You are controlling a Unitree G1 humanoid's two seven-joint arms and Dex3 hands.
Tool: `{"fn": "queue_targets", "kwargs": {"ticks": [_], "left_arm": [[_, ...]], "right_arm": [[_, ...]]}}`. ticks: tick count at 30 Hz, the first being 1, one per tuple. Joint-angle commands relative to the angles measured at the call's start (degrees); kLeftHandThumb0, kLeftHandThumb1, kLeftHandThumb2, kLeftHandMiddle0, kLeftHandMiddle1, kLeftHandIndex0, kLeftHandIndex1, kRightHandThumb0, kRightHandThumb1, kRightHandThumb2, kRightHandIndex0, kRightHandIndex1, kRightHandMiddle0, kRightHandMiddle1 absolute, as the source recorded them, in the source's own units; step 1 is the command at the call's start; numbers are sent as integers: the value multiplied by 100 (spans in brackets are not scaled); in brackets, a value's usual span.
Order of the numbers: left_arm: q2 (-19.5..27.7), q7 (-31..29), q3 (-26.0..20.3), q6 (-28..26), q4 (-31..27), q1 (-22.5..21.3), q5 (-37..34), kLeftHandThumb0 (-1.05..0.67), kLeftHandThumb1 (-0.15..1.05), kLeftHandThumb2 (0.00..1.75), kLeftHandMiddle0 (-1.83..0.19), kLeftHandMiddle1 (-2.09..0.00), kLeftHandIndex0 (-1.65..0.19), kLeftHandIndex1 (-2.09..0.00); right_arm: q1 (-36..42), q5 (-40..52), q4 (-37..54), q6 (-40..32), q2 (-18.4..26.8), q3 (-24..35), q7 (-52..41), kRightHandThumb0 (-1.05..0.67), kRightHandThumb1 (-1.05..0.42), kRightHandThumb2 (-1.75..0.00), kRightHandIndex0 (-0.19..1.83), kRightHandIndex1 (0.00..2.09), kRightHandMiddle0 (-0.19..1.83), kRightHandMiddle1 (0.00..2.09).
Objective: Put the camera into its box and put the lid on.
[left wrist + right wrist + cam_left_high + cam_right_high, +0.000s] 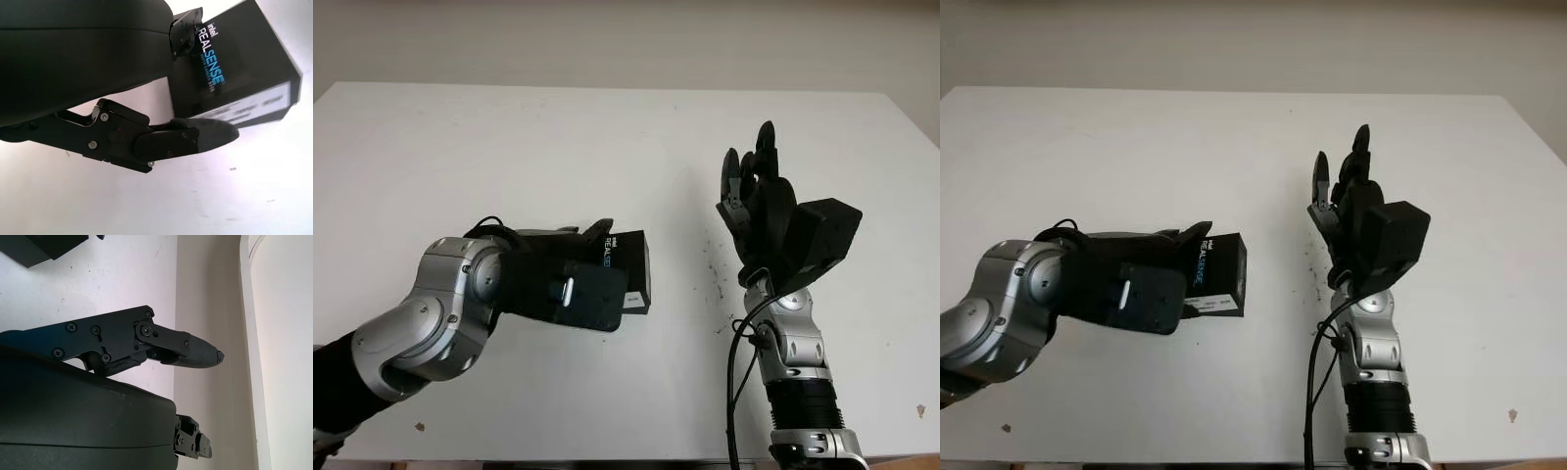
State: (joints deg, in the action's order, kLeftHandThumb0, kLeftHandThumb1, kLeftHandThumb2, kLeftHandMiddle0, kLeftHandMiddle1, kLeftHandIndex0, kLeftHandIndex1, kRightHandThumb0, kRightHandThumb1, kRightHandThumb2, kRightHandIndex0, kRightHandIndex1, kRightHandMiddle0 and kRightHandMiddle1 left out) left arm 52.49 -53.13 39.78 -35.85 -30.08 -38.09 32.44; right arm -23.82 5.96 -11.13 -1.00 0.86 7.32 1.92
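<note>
Item 1: box (631,266), black, lettered "intel REALSENSE" on one face, white label on another. Lies closed on the white surface (558,147), at about 6 o'clock from the surface's centre.

Item 2: left hand (570,286), black, on a silver arm entering from 7 o'clock. Fingers (195,139) reach along the box: one lies against the labelled side, another touches the lettered face. Whether they clamp the box or merely touch it cannot be told.

Item 3: right hand (1351,211), black, raised upright above the surface at about 4 o'clock from centre, well apart from the box. Fingers released, pointing toward 12 o'clock, holding nothing.

Item 4: dark specks (715,274) on the surface, between the box and the right hand.
</note>
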Motion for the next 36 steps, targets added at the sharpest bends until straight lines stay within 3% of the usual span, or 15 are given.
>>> {"fn": "queue_targets", "kwargs": {"ticks": [1, 5, 8, 13, 18, 23, 26, 36], "left_arm": [[29, -130, 130, 660, -105, 391, 47, -80, 105, 68, 19, 0, 19, 0], [148, 248, -441, 1622, -41, 779, 290, -82, 105, 75, 19, 0, 19, 0], [20, 336, -1051, 1817, 107, 982, 42, -82, 105, 76, 19, 0, 19, 0], [-266, 342, -1909, 1775, 95, 1091, -523, -85, 105, 79, 19, 0, 19, 0], [-569, 339, -2517, 1328, 20, 1023, -893, -87, 105, 79, 19, 0, 19, 0], [-1179, 664, -3328, 868, 82, 1212, -1825, -82, 105, 71, 19, 0, 19, 0], [-1615, 1021, -3790, 992, 268, 1435, -2484, -80, 105, 65, 19, 0, 19, 0], [-2562, 2220, -4150, 1815, 664, 1917, -3241, -82, 105, 66, 19, 0, 19, 0]], "right_arm": [[-36, 6, -30, 103, 19, -3, -24, -54, -105, -58, -19, 0, -19, 0], [-42, -23, -54, 119, 11, -4, -11, -55, -105, -58, -19, 0, -19, 0], [-35, -20, -31, 98, 12, -5, -34, -54, -105, -59, -19, 0, -19, 0], [-27, -2, 47, -9, 9, 2, -42, -54, -105, -59, -19, 0, -19, 0], [-45, 8, 18, -19, 7, -2, -64, -51, -105, -60, -19, 0, -19, 1], [-47, 34, 48, -105, 47, 4, -117, -52, -105, -58, -19, 1, -19, 1], [-53, 58, 65, -154, 100, 20, -200, -53, -105, -57, -19, 1, -19, 0], [-27, 100, 99, -243, 219, 26, -307, -56, -105, -56, -19, 2, -19, 1]]}}
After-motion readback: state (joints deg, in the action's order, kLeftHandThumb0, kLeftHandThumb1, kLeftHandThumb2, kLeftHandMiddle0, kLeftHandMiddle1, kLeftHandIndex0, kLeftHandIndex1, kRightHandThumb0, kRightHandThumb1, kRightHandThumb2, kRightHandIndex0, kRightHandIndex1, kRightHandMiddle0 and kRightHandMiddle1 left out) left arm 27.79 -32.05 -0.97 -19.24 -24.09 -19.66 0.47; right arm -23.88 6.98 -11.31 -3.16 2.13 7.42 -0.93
